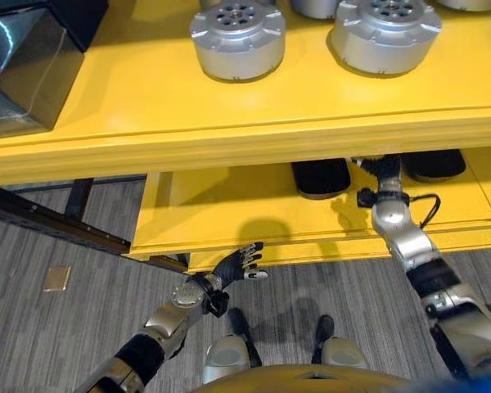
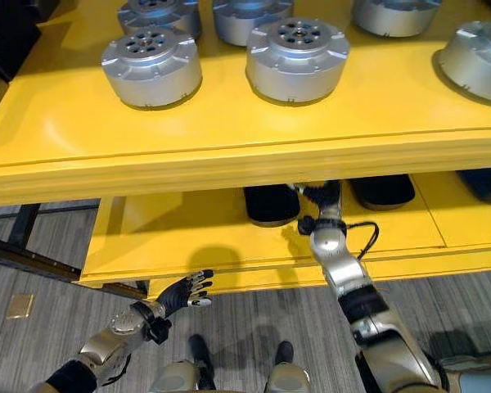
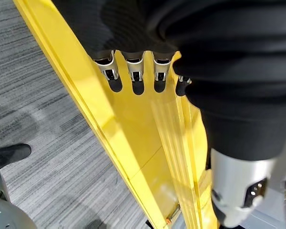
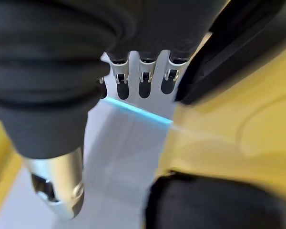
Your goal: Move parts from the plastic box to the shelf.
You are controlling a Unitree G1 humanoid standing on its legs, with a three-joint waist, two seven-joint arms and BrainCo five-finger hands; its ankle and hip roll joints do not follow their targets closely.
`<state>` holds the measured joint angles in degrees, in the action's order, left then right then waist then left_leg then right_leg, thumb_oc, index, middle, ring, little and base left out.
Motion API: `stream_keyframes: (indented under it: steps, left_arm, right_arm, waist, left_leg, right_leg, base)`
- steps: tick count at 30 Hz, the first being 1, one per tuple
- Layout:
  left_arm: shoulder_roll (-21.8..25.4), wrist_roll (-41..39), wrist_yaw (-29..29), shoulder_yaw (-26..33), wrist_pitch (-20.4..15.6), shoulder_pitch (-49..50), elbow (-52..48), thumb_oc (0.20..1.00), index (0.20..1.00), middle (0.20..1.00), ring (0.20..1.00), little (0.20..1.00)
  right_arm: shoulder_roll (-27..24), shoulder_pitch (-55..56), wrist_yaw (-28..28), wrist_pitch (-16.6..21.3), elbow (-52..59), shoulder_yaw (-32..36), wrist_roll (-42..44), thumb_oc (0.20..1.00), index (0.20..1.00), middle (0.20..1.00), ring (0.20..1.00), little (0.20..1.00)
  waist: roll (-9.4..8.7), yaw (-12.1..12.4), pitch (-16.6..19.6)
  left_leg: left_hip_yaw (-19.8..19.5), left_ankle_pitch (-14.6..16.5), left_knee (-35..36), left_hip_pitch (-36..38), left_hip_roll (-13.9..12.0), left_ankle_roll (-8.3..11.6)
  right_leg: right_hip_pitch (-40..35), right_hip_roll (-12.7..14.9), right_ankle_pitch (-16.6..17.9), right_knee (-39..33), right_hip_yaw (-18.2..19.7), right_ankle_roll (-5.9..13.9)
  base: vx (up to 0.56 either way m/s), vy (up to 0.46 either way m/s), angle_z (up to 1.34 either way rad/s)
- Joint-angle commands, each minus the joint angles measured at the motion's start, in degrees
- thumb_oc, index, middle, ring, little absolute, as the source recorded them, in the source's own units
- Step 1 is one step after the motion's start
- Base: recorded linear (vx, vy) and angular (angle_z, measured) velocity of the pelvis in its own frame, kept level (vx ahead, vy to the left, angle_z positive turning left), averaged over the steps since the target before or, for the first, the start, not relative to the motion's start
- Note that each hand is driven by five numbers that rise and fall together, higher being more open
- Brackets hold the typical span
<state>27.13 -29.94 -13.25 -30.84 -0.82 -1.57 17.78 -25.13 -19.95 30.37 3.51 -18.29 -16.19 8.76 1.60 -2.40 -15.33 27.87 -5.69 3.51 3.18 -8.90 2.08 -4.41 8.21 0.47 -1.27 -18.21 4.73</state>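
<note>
Closest to the robot, the left hand [image 1: 239,264] hung over the grey striped carpet [image 1: 57,327], just in front of the lower shelf's front edge. Fingers were straight and a bit spread, holding nothing. The left wrist view backed that up: the fingers [image 3: 133,78] lined up straight over the yellow edge, nothing between them.

A small tan square [image 1: 56,278] sat on the carpet off to the robot's left, near a dark metal frame bar [image 1: 41,217].

Next up, the lower shelf [image 1: 229,217], yellow like the rest of the rack. The right hand [image 2: 323,195] reached in over it and went under the top shelf's lip, between two black pads [image 2: 272,205] lying on that lower level. From the head views the fingers were tucked up out of sight. In the right wrist view the fingers [image 4: 145,78] looked straight and empty, pointing at a pale surface with a light blue line, dark shapes either side.

Further back, the top shelf [image 2: 229,139], with the parts already sitting on it: round silver metal discs with a ring of holes on top. One silver part [image 2: 151,67] sat toward the robot's left, another part [image 2: 297,59] just beside it to the right, not touching as far as I could tell. More of them sat behind and off to the right side [image 2: 475,59]. At the far left of the top shelf there was a dark box [image 1: 20,65] with a shiny wall; couldn't tell what was in it.
</note>
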Motion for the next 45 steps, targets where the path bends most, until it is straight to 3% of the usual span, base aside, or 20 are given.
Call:
stream_keyframes:
  steps: [1,9,13,17,20,26,30,34,37,40,42,43,45]
  left_arm:
    - [-1.5,2.0,0.4,2.5,-4.5,1.4,-2.5,1.000,1.000,1.000,1.000,1.000]
    - [-1.9,3.0,0.7,6.5,-6.1,5.0,-2.8,1.000,1.000,1.000,1.000,1.000]
    - [-1.7,3.4,0.4,8.2,-6.4,6.2,-3.2,1.000,1.000,1.000,1.000,1.000]
    - [-0.6,3.6,-0.1,8.6,-6.1,6.5,-4.3,1.000,1.000,1.000,1.000,1.000]
    - [1.0,3.3,-1.1,9.0,-5.5,6.9,-5.1,1.000,1.000,1.000,1.000,1.000]
    - [2.2,3.7,-3.0,10.0,-5.3,7.4,-5.0,1.000,1.000,1.000,1.000,1.000]
    - [2.4,4.2,-5.0,10.1,-5.1,7.4,-4.6,1.000,1.000,1.000,1.000,1.000]
    - [1.8,5.6,-6.3,8.8,-5.2,6.9,-4.5,1.000,1.000,1.000,1.000,1.000]
    - [1.1,5.8,-6.6,7.2,-5.8,5.9,-4.2,1.000,1.000,1.000,1.000,1.000]
    - [0.9,6.4,-5.7,5.4,-6.1,4.7,-3.8,1.000,1.000,1.000,1.000,1.000]
    - [1.1,6.0,-3.7,5.0,-6.8,5.4,-3.5,1.000,1.000,1.000,1.000,1.000]
    - [1.0,4.8,-2.0,6.5,-7.6,7.9,-4.0,1.000,1.000,1.000,1.000,1.000]
    - [1.5,4.2,-1.2,7.9,-8.5,10.1,-4.1,1.000,1.000,1.000,1.000,1.000]
  right_arm:
    - [-1.1,1.6,-1.8,3.9,4.3,0.6,-3.3,1.000,1.000,1.000,1.000,1.000]
    - [-3.6,17.0,-8.6,4.5,13.6,2.6,-2.9,1.000,1.000,1.000,1.000,1.000]
    - [-5.9,21.8,-12.5,6.2,17.2,4.2,-7.0,1.000,1.000,1.000,1.000,1.000]
    - [-8.1,22.6,-13.8,7.0,18.0,3.8,-9.5,1.000,1.000,1.000,1.000,1.000]
    - [-10.1,22.2,-16.4,11.0,17.1,2.0,-14.0,1.000,1.000,1.000,1.000,1.000]
    - [-11.6,21.8,-21.7,12.2,15.4,-0.5,-10.2,1.000,1.000,1.000,1.000,1.000]
    - [-10.8,21.8,-22.7,12.9,13.5,-1.5,-2.0,1.000,1.000,1.000,1.000,1.000]
    - [-7.3,22.9,-20.9,11.2,11.9,-0.4,6.2,1.000,1.000,1.000,1.000,1.000]
    - [-4.9,24.4,-18.6,13.2,11.4,0.9,6.5,1.000,1.000,1.000,1.000,1.000]
    - [-3.3,25.5,-14.6,14.9,12.2,2.0,4.1,1.000,1.000,1.000,1.000,1.000]
    - [-2.6,26.2,-14.1,14.5,12.6,2.9,4.8,1.000,1.000,1.000,1.000,1.000]
    - [-2.7,25.5,-15.3,13.9,12.8,3.2,3.7,1.000,1.000,1.000,1.000,1.000]
    - [-2.9,25.1,-14.0,13.6,13.1,3.0,3.4,1.000,1.000,1.000,1.000,1.000]
  waist:
    - [-1.05,-0.6,1.3]
    - [-2.28,-4.5,2.1]
    - [-2.85,-6.0,2.6]
    - [-3.13,-6.2,2.9]
    - [-3.37,-5.6,3.3]
    - [-3.77,-4.6,3.8]
    - [-3.90,-4.4,4.2]
    - [-3.77,-5.6,4.2]
    - [-3.66,-6.8,3.9]
    - [-3.38,-7.8,3.1]
    - [-3.65,-7.4,2.3]
    - [-3.91,-5.3,2.0]
    - [-3.41,-4.0,1.8]
  left_leg:
    - [0.8,4.9,-7.2,1.4,-3.7,3.00]
    - [3.4,5.1,-6.0,2.9,-3.6,2.75]
    - [4.3,5.0,-5.0,3.6,-3.2,2.78]
    - [4.4,5.2,-4.6,3.8,-2.7,2.63]
    - [4.0,5.4,-4.1,3.9,-2.2,2.34]
    - [3.0,5.5,-3.7,3.9,-1.8,2.12]
    - [2.8,5.5,-3.5,3.9,-1.3,1.98]
    - [3.6,6.2,-4.0,4.1,-0.3,1.30]
    - [4.5,6.8,-4.2,3.9,0.5,0.30]
    - [5.1,7.1,-3.9,3.8,1.3,-0.61]
    - [6.8,7.8,-4.5,4.5,1.3,-0.70]
    - [9.7,7.8,-5.1,5.7,0.6,-0.05]
    - [10.4,7.5,-5.3,5.7,0.3,-0.31]
  right_leg:
    - [2.5,2.0,-2.4,5.8,-1.6,1.53]
    - [2.4,2.0,-0.7,4.2,0.6,2.68]
    - [2.8,2.1,0.4,3.0,1.9,3.52]
    - [2.9,2.0,0.6,2.7,2.4,3.91]
    - [2.9,2.0,0.7,2.5,2.5,4.33]
    - [2.7,1.8,0.5,2.5,2.4,4.48]
    - [2.6,1.5,0.4,2.4,2.3,4.38]
    - [2.9,1.3,0.4,2.7,2.9,4.44]
    - [3.9,1.9,1.1,3.2,3.9,5.21]
    - [6.2,4.1,2.8,4.2,4.6,7.28]
    - [7.1,6.0,4.7,4.8,1.8,8.74]
    - [6.6,8.2,7.1,3.9,-4.8,9.65]
    - [6.6,9.5,7.2,6.0,-6.7,9.44]
  base:
    - [-0.03,0.030,-0.09]
    - [-0.03,0.039,-0.20]
    - [-0.02,0.031,-0.21]
    - [-0.02,0.014,-0.13]
    - [0.00,0.000,0.00]
    - [0.00,0.000,0.00]
    - [0.00,0.050,0.00]
    - [-0.01,0.173,0.01]
    - [-0.06,0.250,-0.08]
    - [-0.09,0.176,-0.21]
    - [-0.10,0.069,-0.49]
    - [-0.13,0.011,-0.92]
    - [-0.14,-0.005,-1.84]
